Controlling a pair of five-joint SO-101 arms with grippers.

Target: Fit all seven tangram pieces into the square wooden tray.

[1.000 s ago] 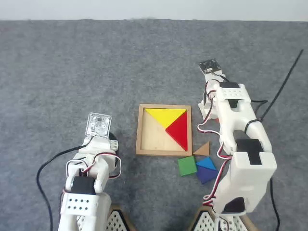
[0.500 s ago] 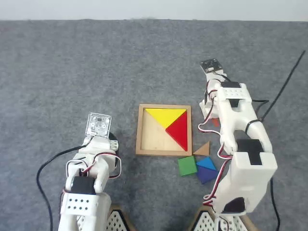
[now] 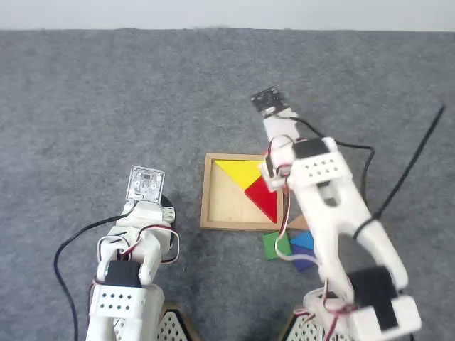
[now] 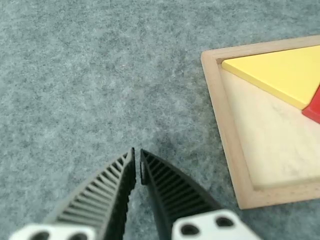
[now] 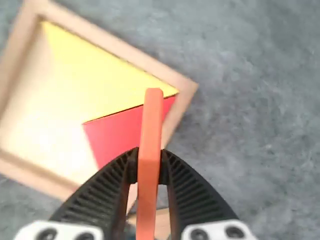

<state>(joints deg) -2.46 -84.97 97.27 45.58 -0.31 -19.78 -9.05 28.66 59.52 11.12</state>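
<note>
2 triangles [image 3: 250, 179] sit in the tray [image 3: 207, 192]. The right gripper [image 5: 148, 153] grasps the orange piece [image 5: 151, 115] above it; the left gripper [image 4: 137, 152] is clenched, empty. 4 loose pieces [image 3: 273, 246] are left.

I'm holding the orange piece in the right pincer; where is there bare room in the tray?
In the tray, bare wood lies between the left and near walls and the yellow triangle and red triangle. Open carpet lies beyond its left wall. It is crowded off the near right corner, around the green square.
</note>
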